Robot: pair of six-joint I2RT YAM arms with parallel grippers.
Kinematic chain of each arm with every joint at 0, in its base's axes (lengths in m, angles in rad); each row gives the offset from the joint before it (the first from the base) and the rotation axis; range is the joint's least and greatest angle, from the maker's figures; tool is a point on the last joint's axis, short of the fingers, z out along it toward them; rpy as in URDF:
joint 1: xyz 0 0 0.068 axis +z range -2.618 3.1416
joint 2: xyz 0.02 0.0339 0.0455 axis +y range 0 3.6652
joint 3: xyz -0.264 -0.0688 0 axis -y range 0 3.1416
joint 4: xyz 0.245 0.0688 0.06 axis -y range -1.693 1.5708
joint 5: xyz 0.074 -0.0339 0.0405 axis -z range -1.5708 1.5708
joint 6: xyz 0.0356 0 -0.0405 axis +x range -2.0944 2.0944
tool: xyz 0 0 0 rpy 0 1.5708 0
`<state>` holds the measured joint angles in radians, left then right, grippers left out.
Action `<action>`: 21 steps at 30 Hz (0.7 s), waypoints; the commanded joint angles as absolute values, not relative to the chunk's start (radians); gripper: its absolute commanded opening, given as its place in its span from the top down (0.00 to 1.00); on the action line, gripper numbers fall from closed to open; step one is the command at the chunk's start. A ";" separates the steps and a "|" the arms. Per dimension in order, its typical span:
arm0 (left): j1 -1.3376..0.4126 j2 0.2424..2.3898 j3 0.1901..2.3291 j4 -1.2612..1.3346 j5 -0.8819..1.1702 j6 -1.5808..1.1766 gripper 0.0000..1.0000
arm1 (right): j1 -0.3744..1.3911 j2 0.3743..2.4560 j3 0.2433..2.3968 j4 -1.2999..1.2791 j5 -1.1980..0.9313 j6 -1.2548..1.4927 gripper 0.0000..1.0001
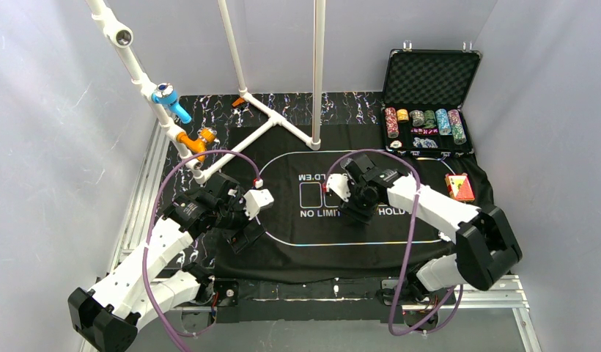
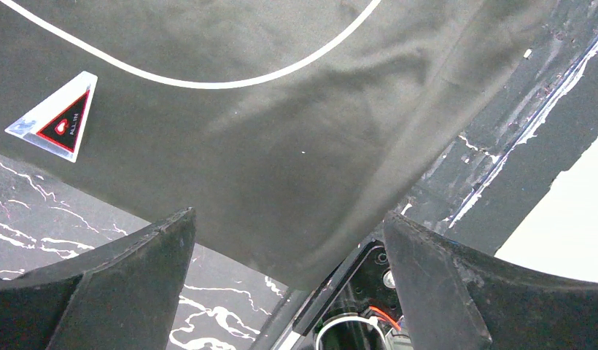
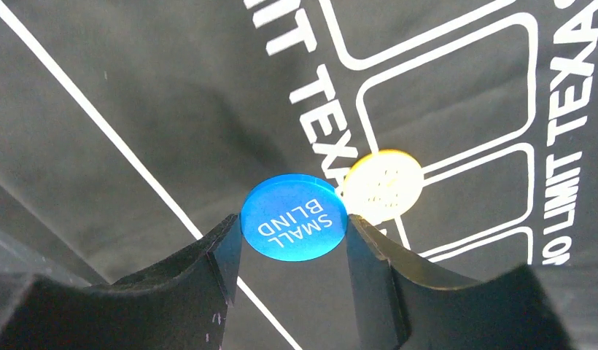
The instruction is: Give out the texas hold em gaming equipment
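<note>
My right arm rises from its base at the near right. It bends at the elbow and runs its white forearm leftward over the black felt mat point(image 1: 297, 246). The wrist tips down over the white lettering at the centre. My right claw point(image 3: 292, 230) pinches the blue disc point(image 3: 294, 227) marked "SMALL BLIND" by its edges, one finger on each side and its face towards my wrist camera. The yellow disc point(image 3: 383, 186) lies on the mat just behind the blue one, on the lines of the printed boxes. The blue rim overlaps it in my wrist view, and I cannot tell whether the two touch.

My left arm is folded tighter, with its forearm coming up from the near left and its wrist turned down over the mat's left near corner. My left claw point(image 2: 289, 219) is spread wide with nothing between its fingers, and below the gap are the mat's draped edge and the marbled tabletop point(image 2: 33, 219). A triangular "ALL IN" marker point(image 2: 55, 117) lies flat on the mat, well ahead of my left finger.

At the far right the foam-lined case point(image 1: 429, 73) stands open with rows of poker chips point(image 1: 422, 121) in it. A red card deck point(image 1: 459, 187) lies on the mat near it.
</note>
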<state>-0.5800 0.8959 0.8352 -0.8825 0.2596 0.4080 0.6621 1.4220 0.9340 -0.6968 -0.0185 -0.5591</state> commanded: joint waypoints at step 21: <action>-0.584 0.919 0.864 -0.896 0.287 0.408 0.01 | 0.416 1.304 0.720 -0.797 0.009 -0.770 0.44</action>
<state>-0.5800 0.9207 0.8352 -0.8825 0.2680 0.4076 0.4183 1.3216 0.7311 -0.8085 0.0196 -0.7631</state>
